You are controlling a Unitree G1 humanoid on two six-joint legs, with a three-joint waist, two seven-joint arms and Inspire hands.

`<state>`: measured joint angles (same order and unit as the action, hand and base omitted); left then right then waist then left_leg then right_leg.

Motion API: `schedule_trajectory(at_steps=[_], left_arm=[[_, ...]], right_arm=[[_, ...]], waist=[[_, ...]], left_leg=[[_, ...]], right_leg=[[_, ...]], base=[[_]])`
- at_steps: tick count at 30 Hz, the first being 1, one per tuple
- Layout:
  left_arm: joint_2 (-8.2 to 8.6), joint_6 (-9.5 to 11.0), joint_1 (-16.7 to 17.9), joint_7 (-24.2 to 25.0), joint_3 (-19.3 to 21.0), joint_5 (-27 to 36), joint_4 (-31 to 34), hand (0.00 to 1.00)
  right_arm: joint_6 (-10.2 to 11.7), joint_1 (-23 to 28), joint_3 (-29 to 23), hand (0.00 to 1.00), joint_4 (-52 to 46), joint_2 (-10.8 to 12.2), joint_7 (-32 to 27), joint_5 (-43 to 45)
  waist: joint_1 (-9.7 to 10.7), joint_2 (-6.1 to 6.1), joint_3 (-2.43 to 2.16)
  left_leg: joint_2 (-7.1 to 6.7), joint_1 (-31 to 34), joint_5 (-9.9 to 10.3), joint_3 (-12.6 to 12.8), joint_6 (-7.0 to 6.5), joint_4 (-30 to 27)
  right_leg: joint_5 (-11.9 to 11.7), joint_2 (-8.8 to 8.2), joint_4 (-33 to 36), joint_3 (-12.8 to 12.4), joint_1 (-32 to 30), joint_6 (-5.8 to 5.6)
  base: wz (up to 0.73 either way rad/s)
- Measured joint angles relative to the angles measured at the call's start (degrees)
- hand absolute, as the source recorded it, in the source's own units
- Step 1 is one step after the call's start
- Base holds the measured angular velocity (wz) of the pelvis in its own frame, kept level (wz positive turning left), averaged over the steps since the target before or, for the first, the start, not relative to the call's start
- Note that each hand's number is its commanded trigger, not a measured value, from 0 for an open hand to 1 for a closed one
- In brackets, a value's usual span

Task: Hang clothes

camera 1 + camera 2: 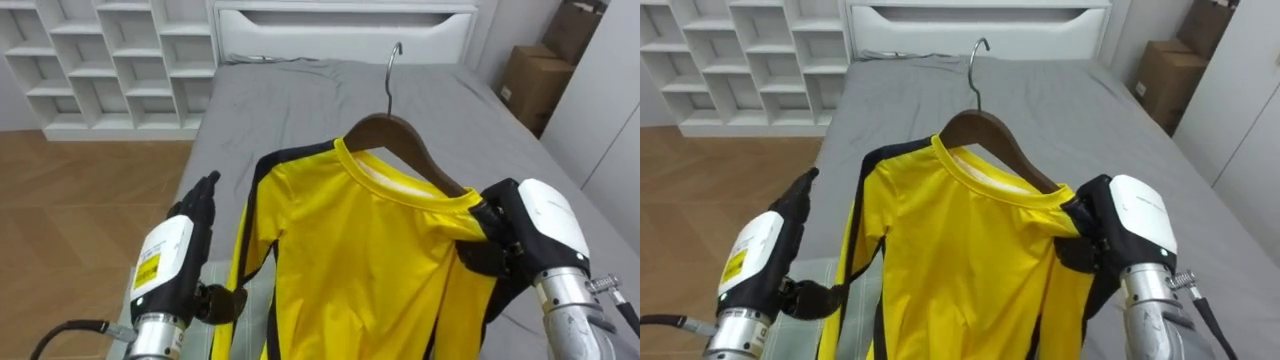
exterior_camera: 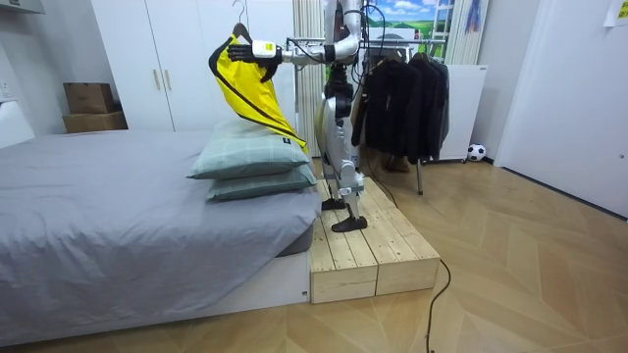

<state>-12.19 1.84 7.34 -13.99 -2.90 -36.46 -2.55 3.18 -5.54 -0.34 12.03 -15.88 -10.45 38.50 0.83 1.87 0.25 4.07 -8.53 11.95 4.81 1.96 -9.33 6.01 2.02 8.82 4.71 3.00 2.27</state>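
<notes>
Fingers [image 1: 489, 216] gripping yellow shirt [image 1: 370, 260], grey bed [image 1: 300, 100], white shelves [image 1: 100, 60]

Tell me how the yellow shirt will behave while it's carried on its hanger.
Floppy, probably: the shirt hangs in loose folds below the wooden hanger, so its hem may swing. It looks light, since the right hand holds it up by one shoulder. Gripped off-centre, the hanger might tilt.

Both arms reach forward, left hand [image 1: 182, 243] with fingers straight, right hand [image 1: 532, 225] with fingers curled tight
</notes>
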Motion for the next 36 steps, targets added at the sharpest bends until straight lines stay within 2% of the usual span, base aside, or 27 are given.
schedule_trajectory(at_steps=[3, 5, 8, 13, 17, 20, 24, 27, 29, 32, 36], left_arm=[[-0.05, 0.80, 0.26, -1.40, 2.27, 1.00, -0.47, 0.00], [-0.03, 1.53, 0.32, -3.51, 4.63, 2.38, -3.01, 0.00], [-0.02, 1.91, 1.09, -5.09, 6.50, 4.16, -5.43, 0.00], [-0.01, 2.50, 2.61, -7.45, 7.13, 5.34, -10.15, 0.00], [0.02, 3.53, 3.68, -9.37, 7.11, 6.46, -16.64, 0.00], [0.31, 3.51, 5.01, -9.39, 7.24, 9.77, -19.77, 0.00], [0.36, 3.55, 6.73, -9.50, 7.35, 11.06, -22.25, 0.00], [0.31, 3.50, 7.04, -9.68, 7.93, 11.10, -27.79, 0.00], [0.35, 3.45, 8.89, -10.35, 8.72, 11.71, -29.50, 0.00], [0.36, 3.48, 9.37, -11.67, 9.18, 14.98, -33.44, 0.00], [0.34, 3.40, 9.74, -12.79, 9.78, 20.73, -40.08, 0.00]], right_arm=[[0.01, 1.49, -0.96, 1.00, -2.06, -1.10, -1.10, 0.03], [0.17, 2.86, -1.14, 1.00, -3.90, -1.52, -2.71, 0.03], [0.98, 2.97, -1.18, 1.00, -4.20, -1.55, -3.19, 0.02], [1.14, 3.62, -2.25, 1.00, -5.94, -1.73, -4.00, 0.16], [2.10, 3.63, -3.26, 1.00, -6.05, -1.75, -5.19, 0.06], [2.26, 4.02, -3.36, 1.00, -6.10, -1.75, -5.27, -0.01], [2.24, 4.59, -3.36, 1.00, -6.21, -1.77, -5.19, -0.02], [2.23, 4.59, -3.37, 1.00, -6.68, -1.77, -5.18, 0.20], [2.06, 4.72, -3.39, 1.00, -8.10, -1.79, -5.20, 0.61], [2.01, 5.25, -3.39, 1.00, -8.73, -1.86, -5.81, 0.55], [1.97, 5.87, -3.39, 1.00, -8.72, -1.98, -6.05, -0.02]], waist=[[-1.07, -0.18, -0.15], [-1.52, -0.63, -0.47], [-1.74, -0.69, -0.50], [-1.82, -0.56, -0.43], [-2.28, -0.46, -0.31], [-2.78, -0.35, -0.24], [-2.95, -0.41, -0.23], [-3.13, -0.46, -0.19], [-3.27, -0.17, -0.29], [-3.91, 0.04, -0.47], [-4.29, 0.06, -0.45]], left_leg=[[0.04, -0.20, 0.00, -0.11, 0.00, -0.01], [0.09, -0.49, 0.00, -0.24, 0.00, 0.00], [0.10, -0.83, 0.00, -0.22, 0.00, 0.11], [-0.08, -1.00, 0.00, -0.29, 0.00, 0.17], [-0.08, -1.24, 0.01, -0.51, 0.01, 0.43], [-0.01, -1.31, 0.02, -0.58, 0.02, 0.92], [-0.04, -1.18, 0.02, -0.80, 0.02, 1.04], [-0.05, -1.05, 0.02, -0.88, 0.02, 1.24], [-0.02, -0.66, 0.02, -0.83, 0.02, 1.69], [-0.05, -0.85, 0.01, -0.88, 0.02, 1.54], [-0.05, -1.64, 0.02, -0.47, 0.01, 1.63]], right_leg=[[0.01, 0.04, 0.02, 0.05, -0.06, 0.03], [0.05, 0.05, 0.30, 0.06, 0.05, 0.09], [0.26, 0.01, 0.89, 0.15, 0.12, 0.14], [0.51, -0.13, 1.00, 0.09, 0.39, -0.01], [0.69, -0.03, 1.11, 0.09, 0.87, -0.08], [0.67, 0.09, 1.05, 0.24, 0.77, -0.05], [0.68, 0.00, 0.92, 0.55, 0.76, -0.05], [0.88, 0.00, 0.88, 0.60, 0.60, -0.07], [1.00, 0.07, 0.97, 0.60, -0.12, -0.02], [1.04, 0.08, 0.93, 0.29, 0.04, 0.00], [1.07, 0.05, 0.74, 0.29, 0.70, -0.05]], base=[[0.00], [0.00], [0.00], [0.02], [0.05], [0.02], [0.03], [0.00], [0.00], [-0.04], [-0.02]])
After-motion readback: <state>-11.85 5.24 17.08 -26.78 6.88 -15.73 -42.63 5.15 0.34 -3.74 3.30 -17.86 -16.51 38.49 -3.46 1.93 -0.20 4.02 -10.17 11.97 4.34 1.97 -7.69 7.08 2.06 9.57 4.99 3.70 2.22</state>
